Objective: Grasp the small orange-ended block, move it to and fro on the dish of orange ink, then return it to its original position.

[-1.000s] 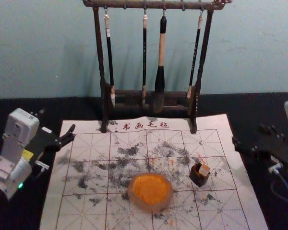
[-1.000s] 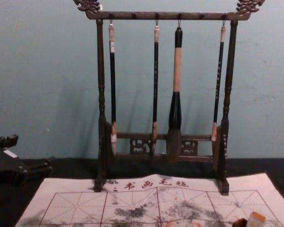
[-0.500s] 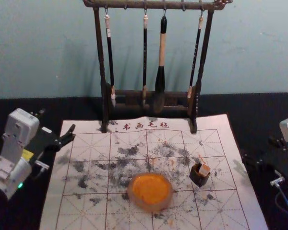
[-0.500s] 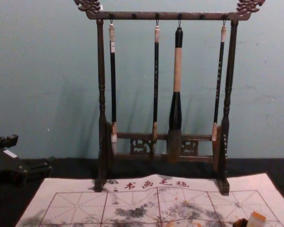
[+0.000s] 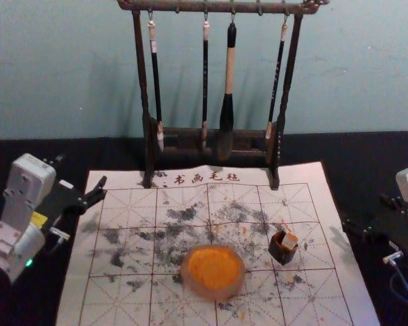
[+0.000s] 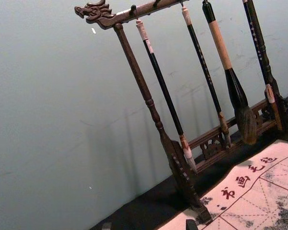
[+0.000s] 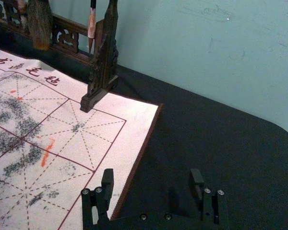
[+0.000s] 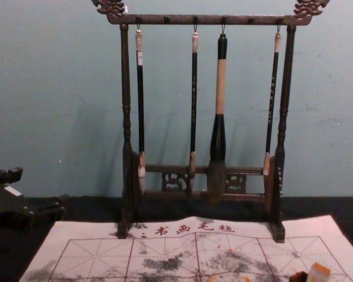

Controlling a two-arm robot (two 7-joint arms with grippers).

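A small pale block with an orange end (image 5: 290,240) leans in a small dark holder (image 5: 281,255) on the right part of the mat; the chest view has the block (image 8: 318,273) at its lower edge. Left of the holder lies the round dish (image 5: 240,282) of orange ink (image 5: 213,267). My right gripper (image 5: 365,212) is beyond the mat's right edge, away from the block, open and empty; in the right wrist view the gripper (image 7: 151,178) has its fingers wide apart. My left gripper (image 5: 81,171) stays at the mat's far left corner, open, its tips low in the left wrist view.
A dark wooden rack (image 5: 279,146) with several hanging brushes stands at the back of the ink-stained mat (image 5: 319,178). Its right foot (image 7: 89,99) rises near the mat's far right corner. The black table (image 7: 192,139) extends beyond the mat, with a wall behind.
My right gripper has drawn outward to the right and slightly nearer the robot, then paused. The left arm, block and dish have kept their places.
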